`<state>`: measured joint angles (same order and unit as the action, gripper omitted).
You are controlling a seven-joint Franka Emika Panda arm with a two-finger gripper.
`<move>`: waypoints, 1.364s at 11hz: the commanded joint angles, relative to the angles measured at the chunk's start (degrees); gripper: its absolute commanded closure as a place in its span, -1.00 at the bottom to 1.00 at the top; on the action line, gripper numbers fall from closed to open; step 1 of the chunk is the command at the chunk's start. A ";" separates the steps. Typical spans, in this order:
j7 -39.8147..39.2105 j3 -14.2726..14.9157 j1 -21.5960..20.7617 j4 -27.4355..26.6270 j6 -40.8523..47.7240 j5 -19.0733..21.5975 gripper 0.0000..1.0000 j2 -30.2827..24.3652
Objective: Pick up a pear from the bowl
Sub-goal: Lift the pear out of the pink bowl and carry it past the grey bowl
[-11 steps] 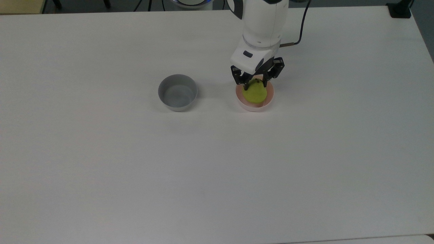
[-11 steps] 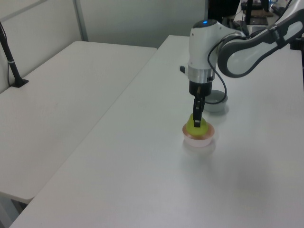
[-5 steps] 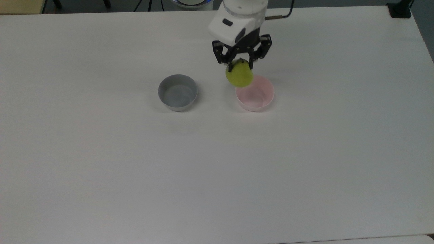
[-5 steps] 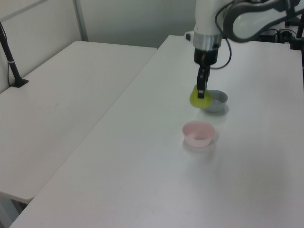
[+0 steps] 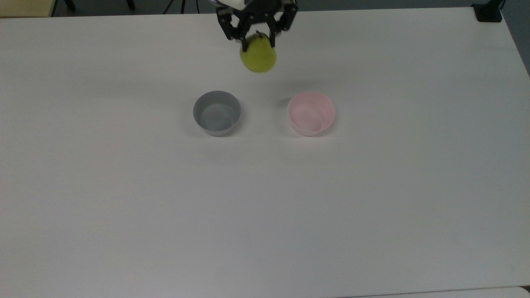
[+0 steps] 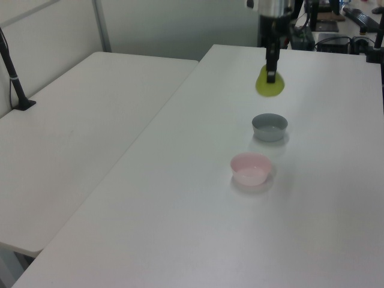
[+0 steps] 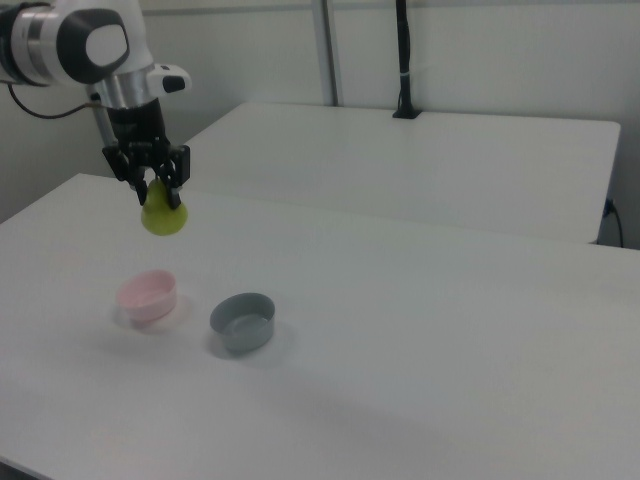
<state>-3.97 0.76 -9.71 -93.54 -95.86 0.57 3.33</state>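
Observation:
The yellow-green pear (image 5: 258, 58) (image 6: 270, 87) (image 7: 162, 218) hangs in the air, well above the table, with my gripper (image 5: 257, 41) (image 7: 158, 194) shut on its narrow top. The pale pink bowl (image 5: 311, 113) (image 6: 251, 168) (image 7: 148, 297) stands on the table with nothing in it. In the top view the pear is up and to the left of the pink bowl. In the right view it hangs high over the pink bowl.
A grey bowl (image 5: 217, 113) (image 6: 269, 127) (image 7: 243, 321) of the same size stands beside the pink one, at the top view's left of it. A second white table (image 6: 72, 132) adjoins this one. A black pole base (image 5: 488, 12) sits at the top view's upper right corner.
My gripper has lifted the pear out of the pink bowl, rising and moving toward the top view's upper left. The pink bowl is left with nothing in it.

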 commanded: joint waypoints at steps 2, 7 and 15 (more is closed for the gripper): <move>-5.33 4.76 -0.40 4.25 6.39 -0.22 1.00 -1.04; -16.04 11.97 -0.31 4.16 5.60 0.40 1.00 -2.10; -28.98 18.93 4.43 2.23 -4.59 4.70 1.00 0.09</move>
<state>-30.15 19.05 -6.56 -89.89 -97.56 3.78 2.70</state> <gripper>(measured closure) 0.454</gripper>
